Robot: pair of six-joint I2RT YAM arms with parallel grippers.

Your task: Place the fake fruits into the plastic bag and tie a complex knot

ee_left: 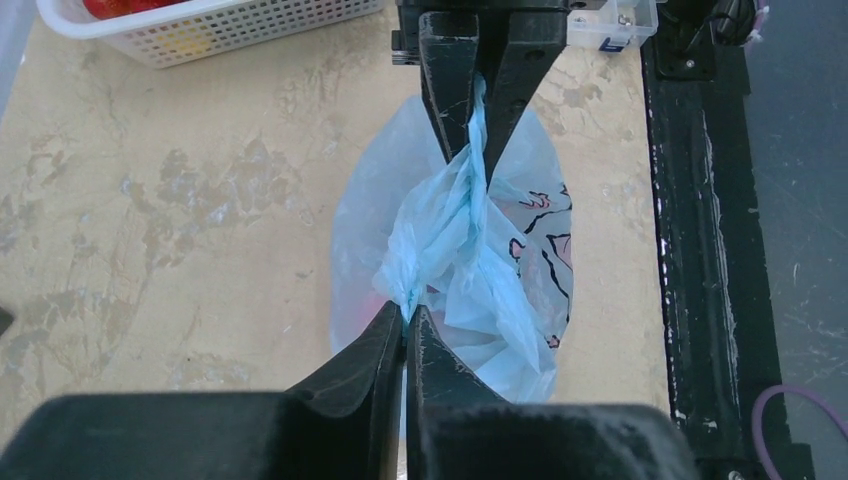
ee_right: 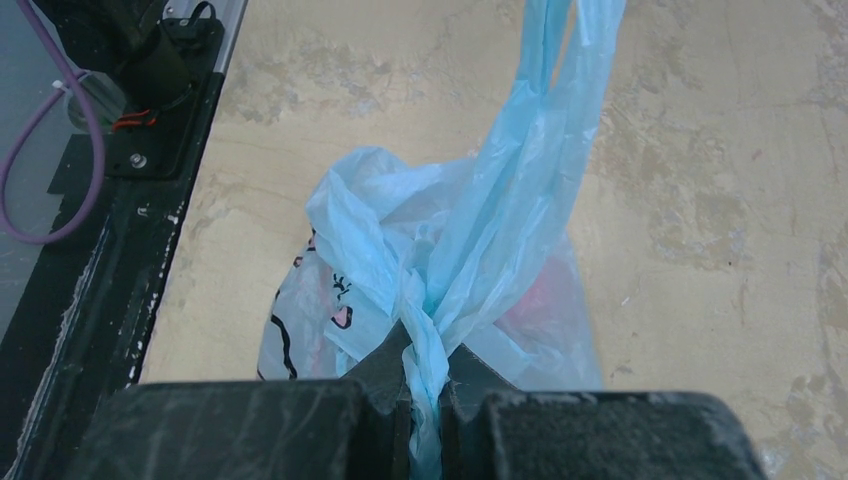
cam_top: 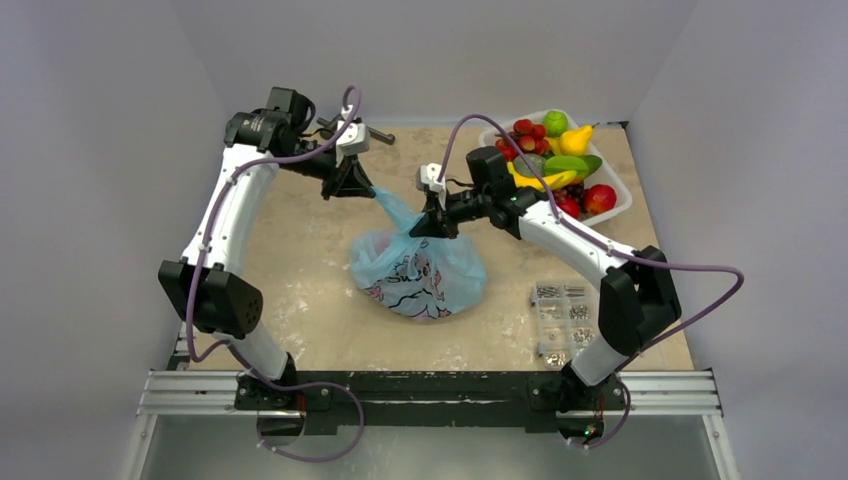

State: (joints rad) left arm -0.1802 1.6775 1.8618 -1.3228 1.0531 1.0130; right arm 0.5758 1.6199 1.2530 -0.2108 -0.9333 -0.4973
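Fingers [ee_left: 380, 345] of the left gripper [cam_top: 366, 188] are pinched tight on one twisted handle strand of the thin light-blue plastic bag [cam_top: 420, 272], with the strand stretched up and to the left. The bag body sits on the tan mottled tabletop [cam_top: 300, 280] between both grippers (a reddish fruit [ee_right: 540, 290] shows faintly through the film). The right gripper [cam_top: 437, 226] is clamped on the other handle, just above the bag's mouth. Glossy mixed-colour fake fruits [cam_top: 555, 160] lie in a white perforated basket [cam_top: 622, 196], far right.

Left of plastic bag [cam_top: 420, 275]: bare table [cam_top: 290, 260], open passage.
Back right: basket [cam_top: 612, 214] blocks the corner.
Near right: screw box [cam_top: 563, 318] (small, clear) narrows the way.
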